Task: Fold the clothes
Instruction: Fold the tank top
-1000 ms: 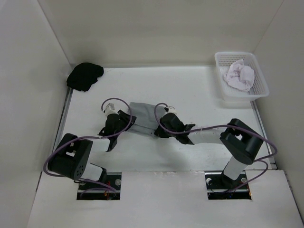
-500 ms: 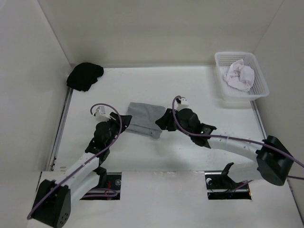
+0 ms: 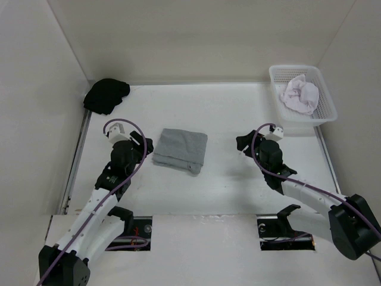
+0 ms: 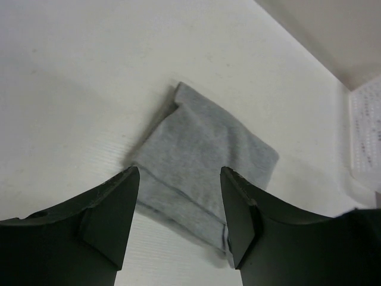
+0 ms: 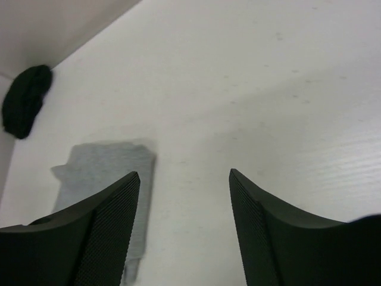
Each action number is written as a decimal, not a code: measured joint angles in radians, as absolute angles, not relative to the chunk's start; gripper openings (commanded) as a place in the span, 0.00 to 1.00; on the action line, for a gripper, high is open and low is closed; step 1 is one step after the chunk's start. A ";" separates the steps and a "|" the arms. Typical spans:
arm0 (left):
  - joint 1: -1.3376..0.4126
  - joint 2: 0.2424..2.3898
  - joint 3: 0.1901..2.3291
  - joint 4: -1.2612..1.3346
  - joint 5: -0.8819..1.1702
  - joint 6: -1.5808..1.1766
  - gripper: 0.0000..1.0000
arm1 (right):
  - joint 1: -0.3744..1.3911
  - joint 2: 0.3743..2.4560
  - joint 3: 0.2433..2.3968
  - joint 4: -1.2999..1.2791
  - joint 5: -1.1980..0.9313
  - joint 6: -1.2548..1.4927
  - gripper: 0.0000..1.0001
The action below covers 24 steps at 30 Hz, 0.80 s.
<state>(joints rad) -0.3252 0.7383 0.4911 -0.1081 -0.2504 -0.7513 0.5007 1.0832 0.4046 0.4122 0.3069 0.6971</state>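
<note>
White table (image 3: 238, 113) w/ white walls on three sides, seen from above. Grey shirt (image 3: 180, 150) lies left of ctr on the table, folded to a compact, slightly skewed rectangle, flat, no print. Its near edge shows a thicker stacked lip, and the near-right corner bulges a bit. How many layers it has can't be told from above, prob. several. L gripper (image 4: 178, 176) sits just left of the shirt, aimed at it, jaws spread wide, nothing between them. R gripper (image 5: 184, 179) is well apart to the right, jaws also spread wide, empty, not touching cloth. Black cloth (image 3: 107, 95) in far-left corner; basket (image 3: 326, 113) far right w/ pale cloth (image 3: 300, 95) inside. Judged step: release & get clear of a finished fold. To do it well, lift fingers up & away so no pad drags the top layer. If one more fold or a tidy-up is wanted, take the stacked near edge at matching corners w/ both grippers, move them together, lay it even w/ the far edge, then press flat.
</note>
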 measured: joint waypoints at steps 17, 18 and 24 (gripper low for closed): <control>-0.005 0.730 0.420 -0.211 -0.119 -0.838 0.55 | 0.398 1.073 0.358 0.506 0.294 0.749 0.75; -0.006 0.731 0.419 -0.209 -0.116 -0.838 0.55 | 0.398 1.078 0.358 0.505 0.291 0.750 0.74; -0.019 0.738 0.405 -0.185 -0.102 -0.841 0.54 | 0.397 1.089 0.358 0.506 0.283 0.754 0.74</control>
<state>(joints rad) -0.0185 0.7380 0.4046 -0.1852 -0.1024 -0.8406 0.3973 1.0885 0.3576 0.5064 0.2832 0.7536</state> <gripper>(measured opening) 0.548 0.744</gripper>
